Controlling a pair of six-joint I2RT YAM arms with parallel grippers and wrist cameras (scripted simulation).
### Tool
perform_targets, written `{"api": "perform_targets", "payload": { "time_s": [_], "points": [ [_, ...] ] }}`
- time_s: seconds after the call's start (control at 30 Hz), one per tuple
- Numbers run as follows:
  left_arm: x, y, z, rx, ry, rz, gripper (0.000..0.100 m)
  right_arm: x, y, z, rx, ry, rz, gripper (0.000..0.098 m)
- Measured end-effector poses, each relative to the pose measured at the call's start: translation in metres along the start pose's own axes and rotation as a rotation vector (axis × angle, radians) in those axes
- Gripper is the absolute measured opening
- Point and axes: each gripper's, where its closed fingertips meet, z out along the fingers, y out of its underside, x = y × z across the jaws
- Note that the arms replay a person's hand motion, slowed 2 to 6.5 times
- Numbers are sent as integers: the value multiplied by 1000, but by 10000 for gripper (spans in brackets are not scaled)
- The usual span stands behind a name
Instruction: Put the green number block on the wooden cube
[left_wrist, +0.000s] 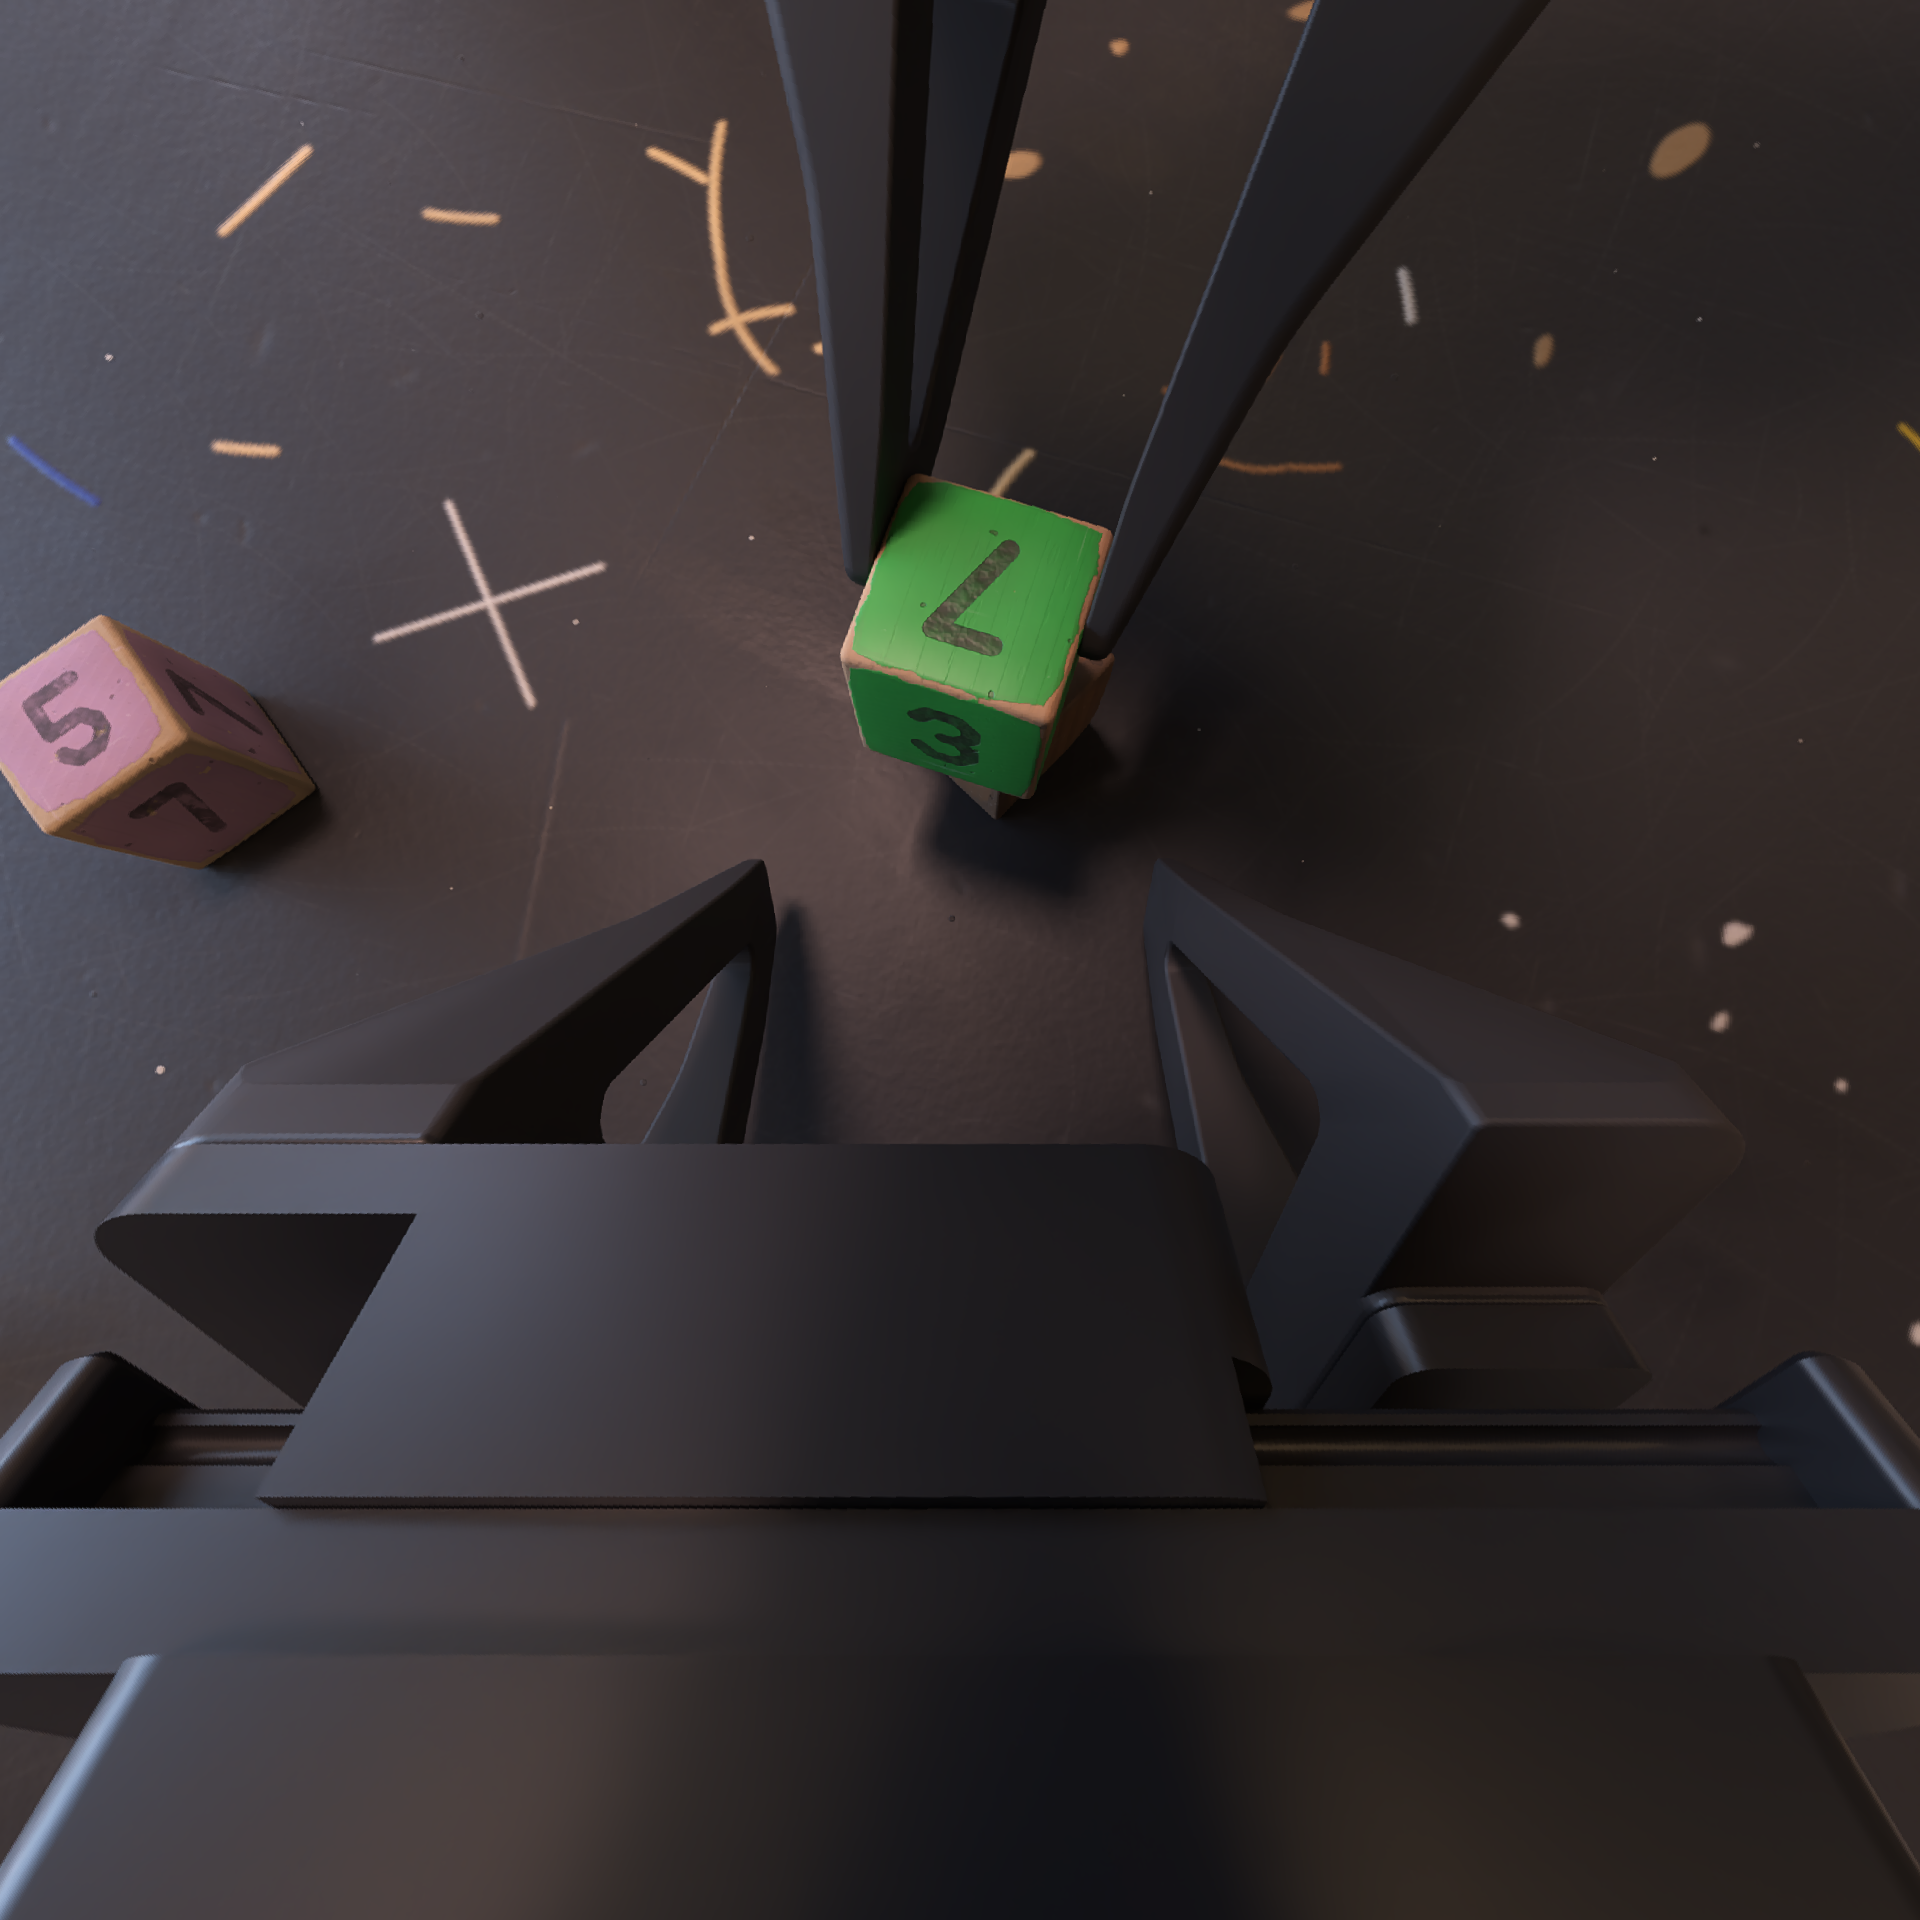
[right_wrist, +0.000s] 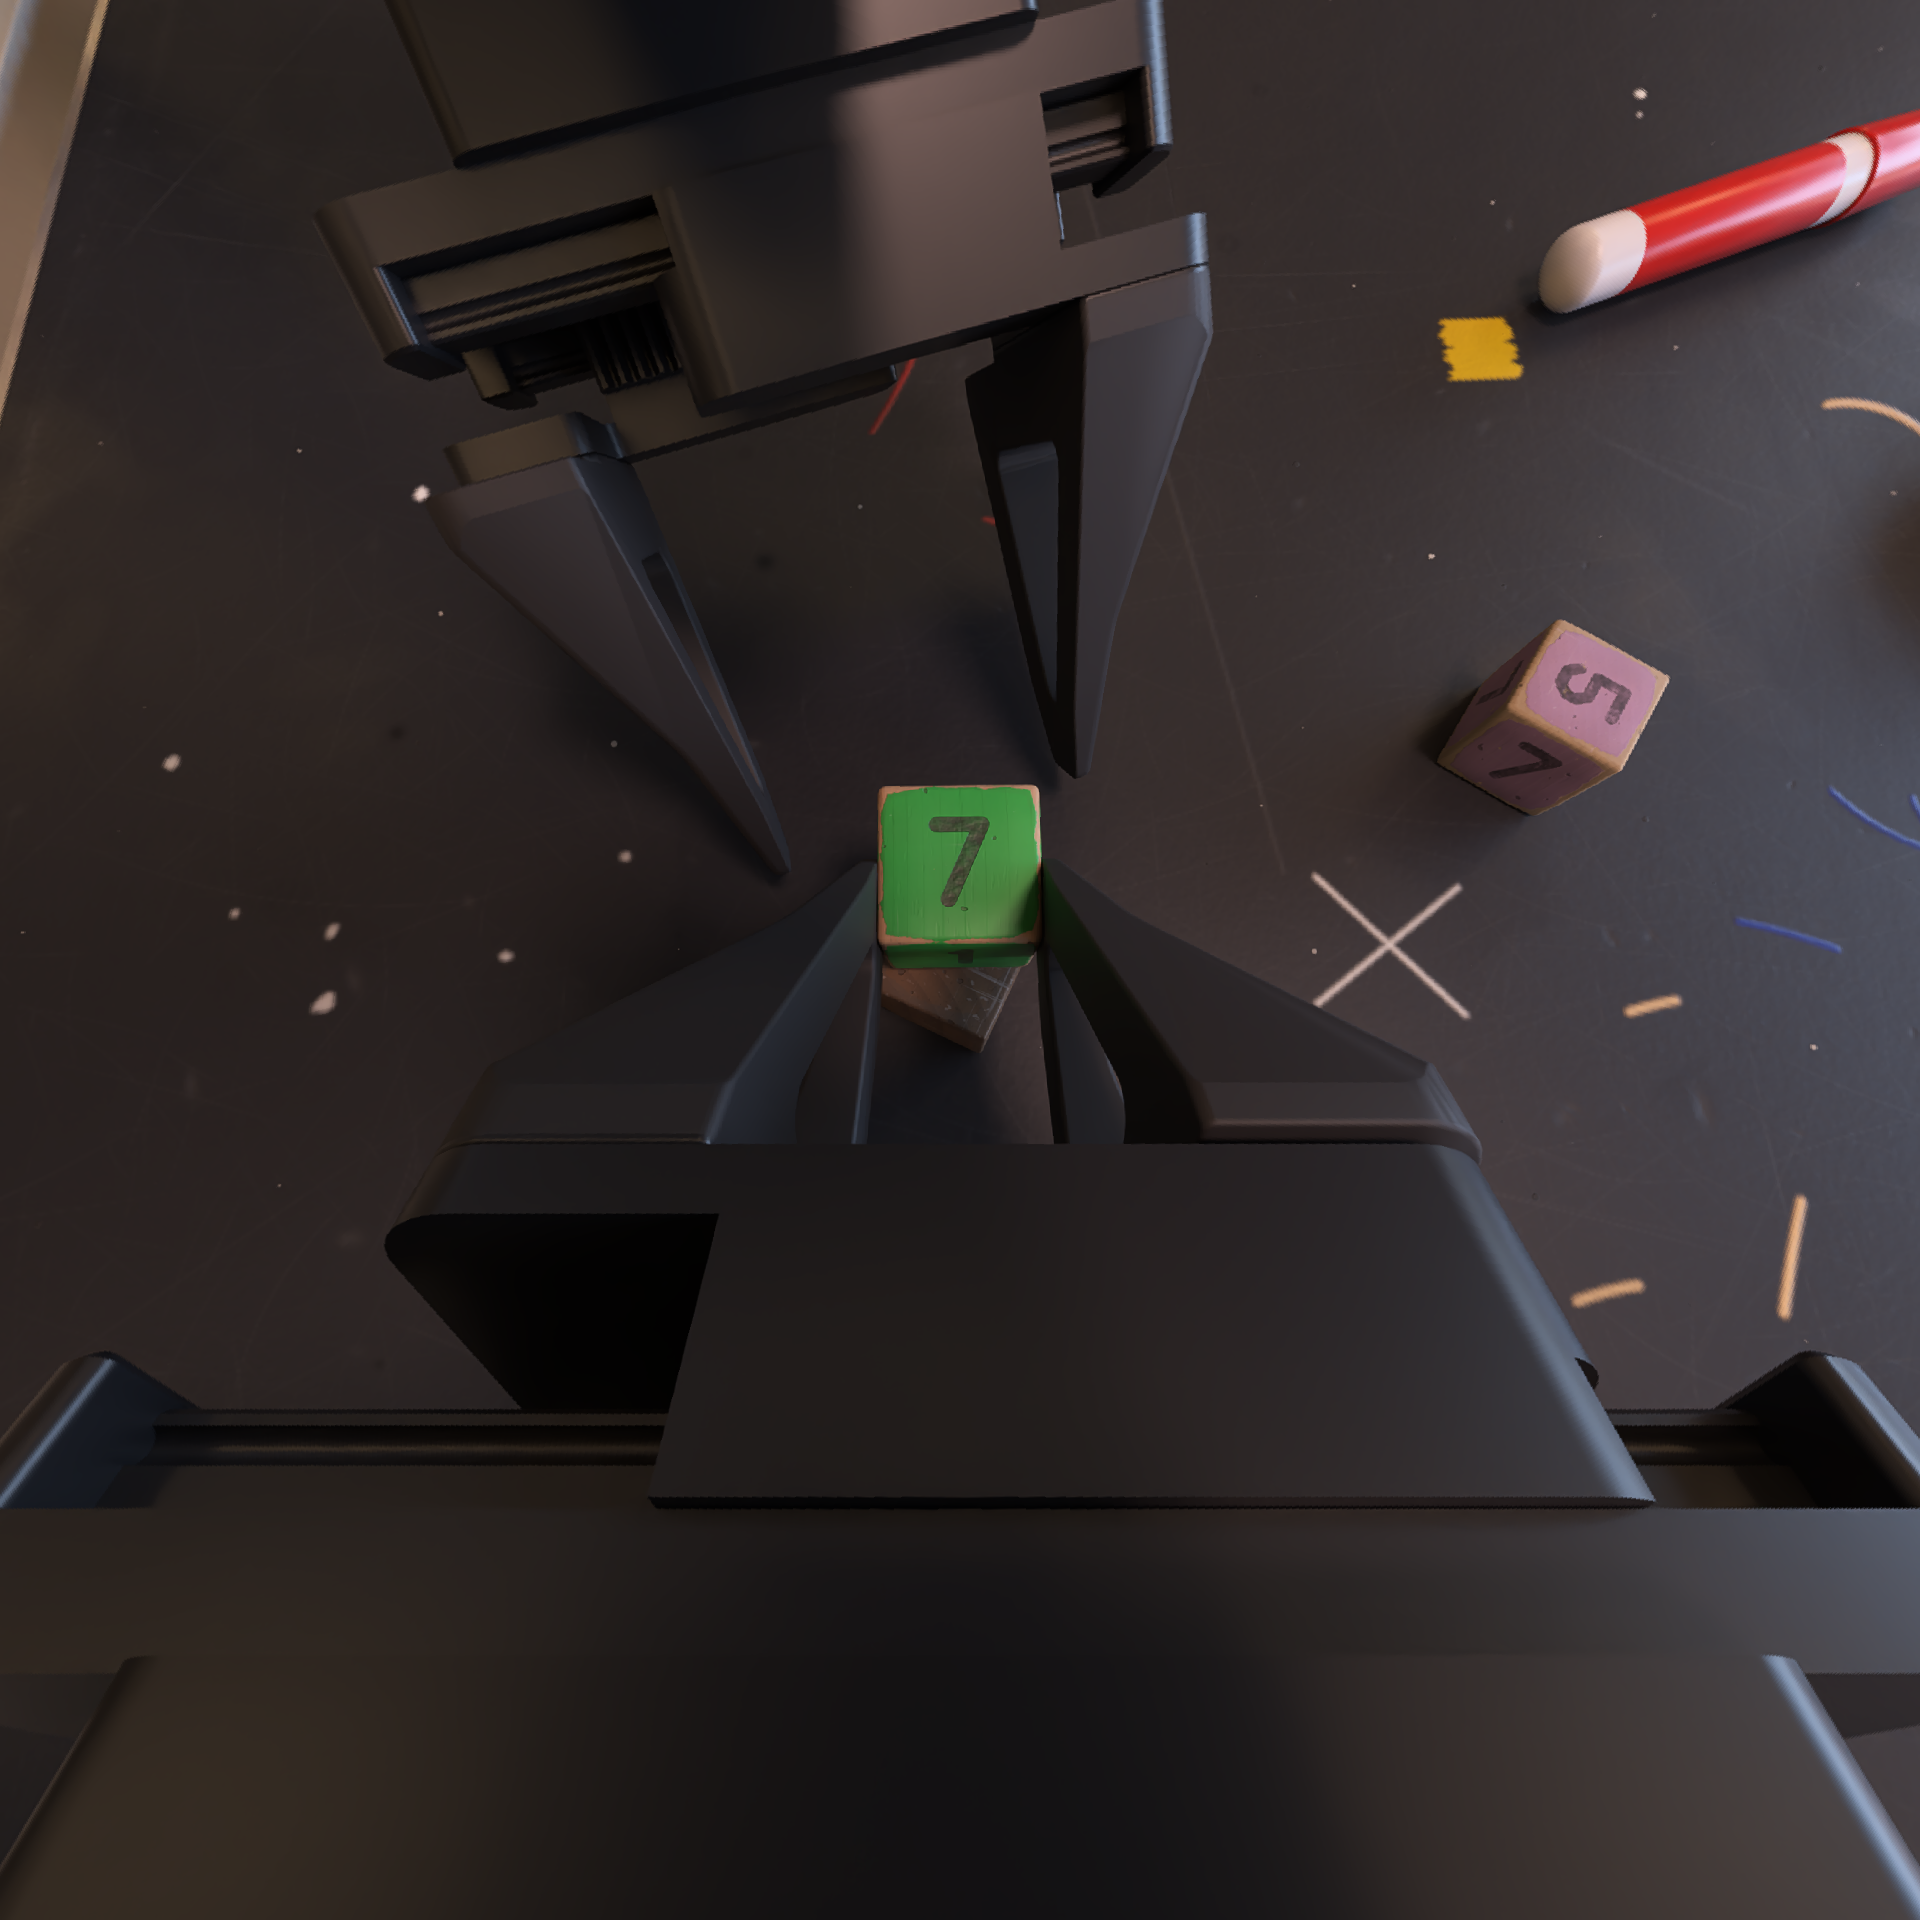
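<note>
The green number block is clamped between the two fingers of my right gripper, which reaches in from the top of the left wrist view. The block is directly over the small wooden cube, which peeks out below it. The two look in contact, but I cannot tell for sure. My left gripper is open and empty, hovering just short of the stack. Its fingers show beyond the block in the right wrist view.
A pink number block lies on the dark chalk-marked table. A red and white marker and a yellow patch are farther off. The table's edge shows at far left.
</note>
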Motion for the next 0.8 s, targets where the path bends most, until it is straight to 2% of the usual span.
{"api": "perform_targets", "payload": {
  "time_s": [0.8],
  "points": [
    [0, 0, 0, 0, 1, 0, 607, -2, -1, 2, -2, -3, -5, 250]
  ]
}}
